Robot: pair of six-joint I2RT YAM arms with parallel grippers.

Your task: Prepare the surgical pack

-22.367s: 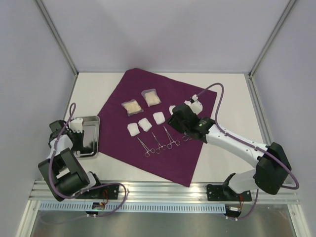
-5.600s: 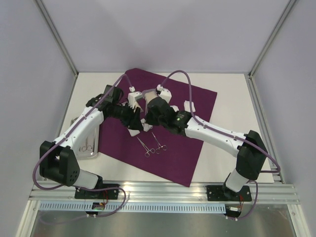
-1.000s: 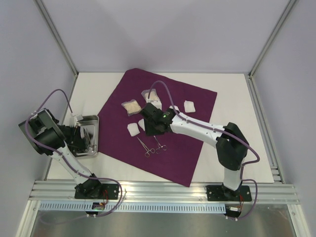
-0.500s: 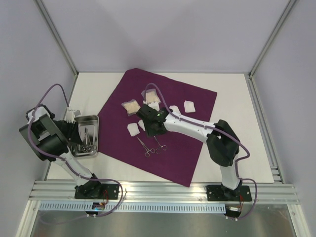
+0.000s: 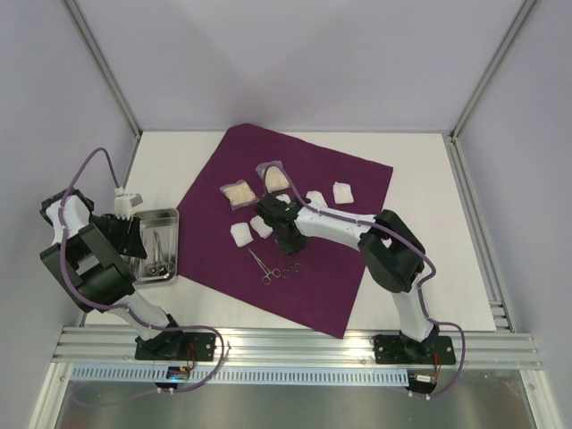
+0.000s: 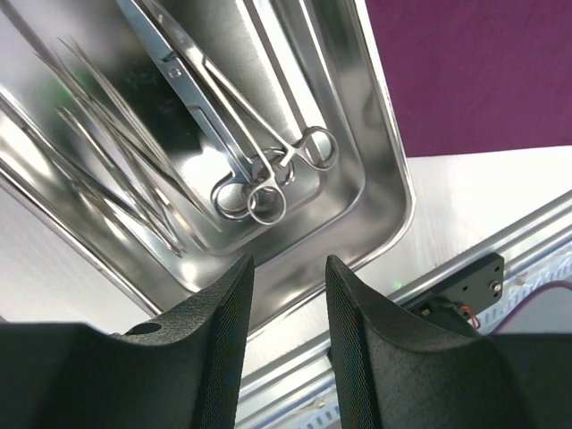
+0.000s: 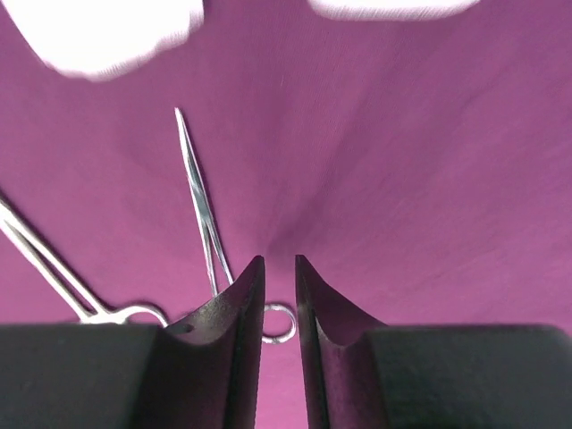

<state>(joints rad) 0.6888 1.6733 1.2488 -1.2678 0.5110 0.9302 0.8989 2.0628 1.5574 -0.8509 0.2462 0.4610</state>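
Right pincer [image 7: 279, 262], fingers nearly together, straddles a clamp [image 7: 201, 197] at its ring handle on the purple drape [image 5: 313, 295], spread flat on the bench [image 5: 420, 179]; I cannot tell if it grips. Left pincer [image 6: 288, 264] hangs apart, empty, above the tray [image 6: 386, 170] of instruments [image 6: 259, 170].

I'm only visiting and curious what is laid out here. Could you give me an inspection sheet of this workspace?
Surface: white table.
Job's things: purple drape spread flat; on it two forceps, gauze pads, two packets; steel tray beside it holds more forceps.
Clutter: nothing seen.
Grippers: left gripper over tray, jaws apart, empty; right gripper at a forceps handle, jaws nearly together, grip unclear.
Cables: purple cables loop along both arms.
Surroundings: grey walls, aluminium frame.
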